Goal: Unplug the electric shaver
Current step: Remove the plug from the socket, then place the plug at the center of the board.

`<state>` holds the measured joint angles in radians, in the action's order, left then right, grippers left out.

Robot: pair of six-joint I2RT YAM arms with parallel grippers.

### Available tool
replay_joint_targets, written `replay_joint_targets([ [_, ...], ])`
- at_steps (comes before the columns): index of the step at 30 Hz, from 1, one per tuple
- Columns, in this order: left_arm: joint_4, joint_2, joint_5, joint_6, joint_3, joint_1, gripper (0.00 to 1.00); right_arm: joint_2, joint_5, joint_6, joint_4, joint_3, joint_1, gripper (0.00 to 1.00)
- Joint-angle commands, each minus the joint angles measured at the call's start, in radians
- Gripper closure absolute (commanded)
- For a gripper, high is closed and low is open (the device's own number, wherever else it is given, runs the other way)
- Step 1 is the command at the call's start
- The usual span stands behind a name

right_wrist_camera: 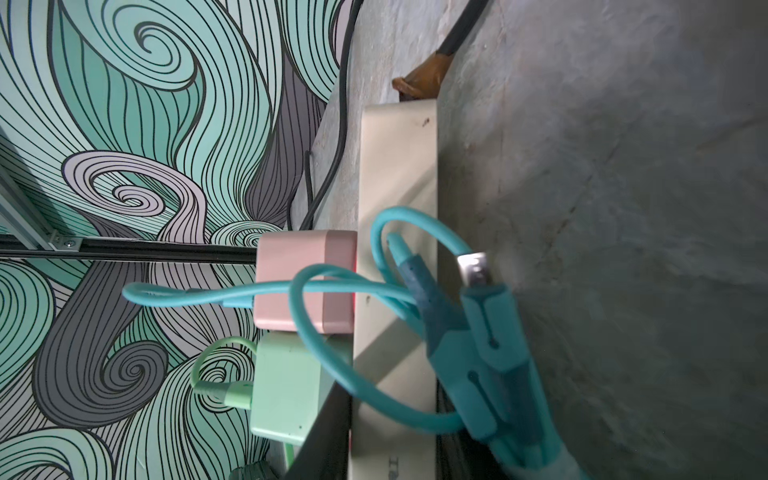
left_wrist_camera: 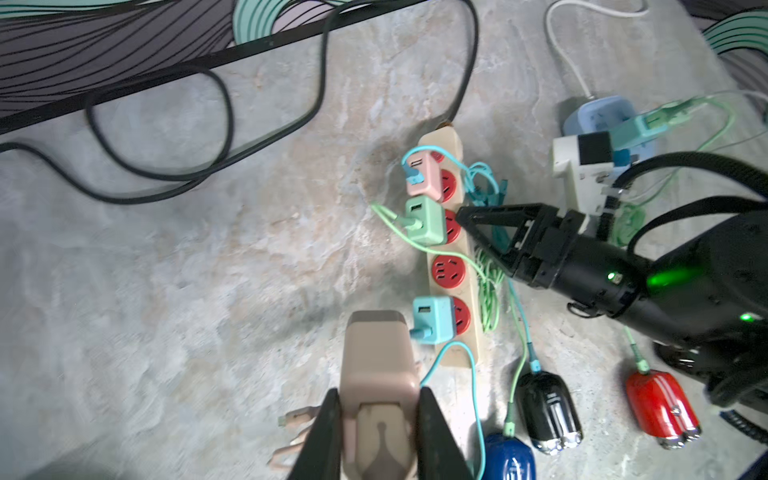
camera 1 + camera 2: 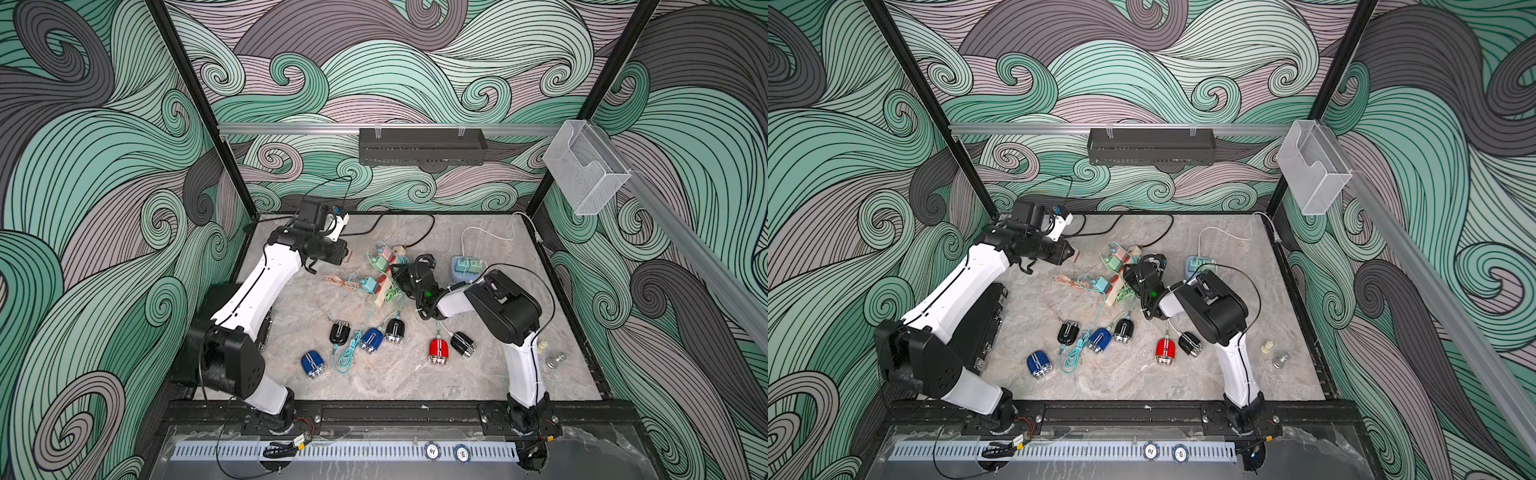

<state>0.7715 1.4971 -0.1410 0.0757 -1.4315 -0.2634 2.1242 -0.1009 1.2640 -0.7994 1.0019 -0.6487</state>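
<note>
Well above and to the left of the power strip (image 2: 444, 139), the left gripper (image 2: 380, 395) is clamped on a tan plug adapter (image 2: 376, 353), which is clear of the sockets. One red socket (image 2: 446, 270) stands bare between the mint adapter (image 2: 424, 222) and the teal adapter (image 2: 432, 320). The right gripper (image 2: 463, 218) has its tips at the strip's edge by the mint adapter, seemingly pinning it, though I cannot tell whether its jaws are closed on anything. A peach cable (image 2: 291, 422) trails under the tan adapter, probably toward the black shaver (image 3: 340, 332), which lies on the table nearer the front (the link is too thin to trace with certainty). To finish well, I would carry the adapter sideways and low, leaving slack in the peach cable so the shaver is not dragged. I would set it on open table, and only then lift the right gripper straight up, clear of the teal cables (image 2: 482, 183).
</note>
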Motion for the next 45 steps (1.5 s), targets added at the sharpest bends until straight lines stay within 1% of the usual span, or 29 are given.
replay_joint_targets([
  [1, 0.053, -0.067, 0.149, -0.051, 0.068, -0.002, 0.99, 0.023, -0.047, 0.027, -0.041, 0.053, -0.003, 0.9],
  [2, 0.062, -0.106, 0.174, -0.064, 0.095, -0.002, 0.99, 0.029, -0.048, 0.03, -0.042, 0.058, -0.004, 0.9],
  [7, 0.118, -0.181, 0.312, -0.129, 0.204, 0.0, 0.98, 0.045, -0.047, 0.035, -0.047, 0.073, -0.007, 0.9],
  [11, 0.183, -0.183, 0.34, -0.199, 0.257, 0.001, 0.98, 0.057, -0.044, 0.046, -0.055, 0.079, -0.009, 0.9],
  [14, 0.25, -0.15, 0.364, -0.259, 0.284, 0.002, 0.96, 0.064, -0.043, 0.051, -0.064, 0.079, -0.011, 0.9],
  [16, 0.29, -0.103, 0.417, -0.314, 0.301, 0.003, 0.95, 0.069, -0.043, 0.055, -0.069, 0.081, -0.011, 0.9],
  [17, 0.316, -0.066, 0.436, -0.345, 0.302, 0.007, 0.93, 0.069, -0.043, 0.056, -0.072, 0.082, -0.011, 0.9],
  [19, 0.334, 0.003, 0.439, -0.386, 0.308, 0.015, 0.88, 0.068, -0.042, 0.057, -0.074, 0.083, -0.014, 0.89],
  [21, 0.332, 0.045, 0.427, -0.4, 0.304, 0.016, 0.82, 0.068, -0.041, 0.057, -0.077, 0.082, -0.013, 0.9],
  [24, 0.296, 0.062, 0.402, -0.412, 0.311, 0.024, 0.74, 0.065, -0.04, 0.057, -0.08, 0.075, -0.013, 0.89],
  [28, 0.266, 0.054, 0.363, -0.418, 0.321, 0.027, 0.59, 0.064, -0.034, 0.054, -0.082, 0.067, -0.013, 0.87],
  [29, 0.256, 0.042, 0.351, -0.418, 0.324, 0.027, 0.52, 0.063, -0.033, 0.054, -0.086, 0.063, -0.013, 0.86],
  [31, 0.235, 0.005, 0.318, -0.418, 0.324, 0.028, 0.42, 0.064, -0.034, 0.054, -0.091, 0.056, -0.013, 0.84],
  [32, 0.223, -0.02, 0.293, -0.413, 0.321, 0.031, 0.33, 0.062, -0.033, 0.052, -0.093, 0.052, -0.013, 0.83],
  [33, 0.207, -0.042, 0.27, -0.409, 0.319, 0.03, 0.27, 0.062, -0.033, 0.052, -0.096, 0.049, -0.013, 0.82],
  [34, 0.187, -0.066, 0.241, -0.4, 0.317, 0.031, 0.24, 0.058, -0.034, 0.053, -0.099, 0.042, -0.014, 0.81],
  [36, 0.143, -0.12, 0.181, -0.384, 0.312, 0.033, 0.21, 0.05, -0.034, 0.051, -0.1, 0.032, -0.013, 0.79],
  [38, 0.074, -0.155, 0.118, -0.377, 0.317, 0.034, 0.2, 0.036, -0.033, 0.052, -0.074, 0.021, -0.012, 0.76],
  [40, -0.02, -0.172, 0.03, -0.369, 0.338, 0.033, 0.2, 0.017, -0.031, 0.044, -0.042, 0.01, -0.011, 0.73],
  [41, -0.073, -0.176, -0.023, -0.351, 0.356, 0.033, 0.2, 0.009, -0.03, 0.04, -0.031, 0.003, -0.011, 0.71],
  [43, -0.179, -0.164, -0.079, -0.375, 0.387, 0.029, 0.2, -0.007, -0.026, 0.04, -0.003, -0.006, -0.009, 0.68],
  [45, -0.236, -0.13, -0.098, -0.399, 0.39, 0.029, 0.2, -0.03, -0.021, 0.03, 0.027, -0.018, -0.005, 0.62],
])
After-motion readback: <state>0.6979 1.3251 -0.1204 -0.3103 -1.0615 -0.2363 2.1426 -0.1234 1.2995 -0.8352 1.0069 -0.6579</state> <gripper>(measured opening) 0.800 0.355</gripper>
